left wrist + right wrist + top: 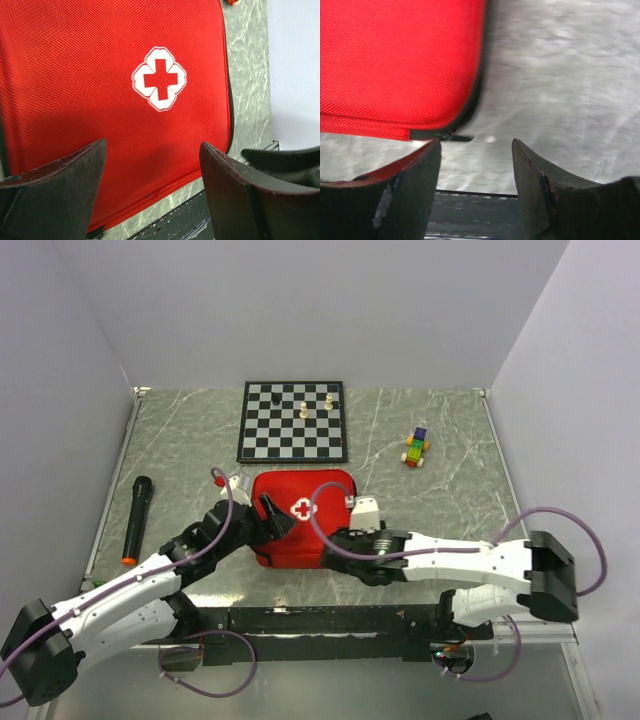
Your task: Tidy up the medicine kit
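Lying flat, the medicine kit (290,533) sits just ahead of both jaws, each spread apart.

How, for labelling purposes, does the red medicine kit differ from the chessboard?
The medicine kit is red fabric with a red cross on a white emblem; the chessboard is black-and-white checked. The chessboard carries three chess pieces; the medicine kit none. The medicine kit lies nearer the table's front edge, the chessboard behind it. Both are square, similar in size, lying flat.
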Motion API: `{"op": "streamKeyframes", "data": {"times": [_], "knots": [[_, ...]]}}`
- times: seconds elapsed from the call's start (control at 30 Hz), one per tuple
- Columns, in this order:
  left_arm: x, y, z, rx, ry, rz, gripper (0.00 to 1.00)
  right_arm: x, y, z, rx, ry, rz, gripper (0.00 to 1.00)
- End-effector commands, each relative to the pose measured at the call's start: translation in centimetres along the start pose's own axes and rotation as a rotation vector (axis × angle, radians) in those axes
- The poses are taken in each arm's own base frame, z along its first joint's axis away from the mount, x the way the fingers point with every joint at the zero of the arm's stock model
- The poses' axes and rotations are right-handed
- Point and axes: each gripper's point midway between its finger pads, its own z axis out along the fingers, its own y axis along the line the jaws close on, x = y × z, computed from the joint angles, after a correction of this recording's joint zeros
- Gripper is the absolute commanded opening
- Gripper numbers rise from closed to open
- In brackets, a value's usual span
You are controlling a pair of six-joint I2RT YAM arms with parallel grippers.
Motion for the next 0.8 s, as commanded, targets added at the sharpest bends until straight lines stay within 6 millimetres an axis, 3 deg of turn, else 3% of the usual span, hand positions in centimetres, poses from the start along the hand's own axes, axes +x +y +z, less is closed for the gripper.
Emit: {"op": "streamKeyframes", "data": {"times": [0.0, 0.17, 0.47, 0.6, 0.77], "knots": [[0.8, 2.6, -0.1, -0.084, 0.011, 0.026, 0.81, 0.5, -5.9, -0.4, 0.111, -0.008, -0.005, 0.63], [0.8, 2.7, -0.1, -0.082, 0.008, 0.021, 0.81, -0.8, -3.0, -2.0, -0.008, -0.083, -0.051, 0.66], [0.4, 2.7, -0.5, -0.087, -0.005, 0.025, 0.81, -1.7, 1.7, -2.2, -0.137, -0.114, -0.154, 0.70], [0.4, 2.9, -0.5, -0.087, -0.008, 0.021, 0.81, -1.8, 1.6, -1.4, -0.081, -0.100, -0.167, 0.69], [0.5, 3.1, -0.4, -0.096, -0.001, 0.029, 0.81, -1.1, -1.4, -0.1, 0.085, -0.033, -0.146, 0.66]]}}
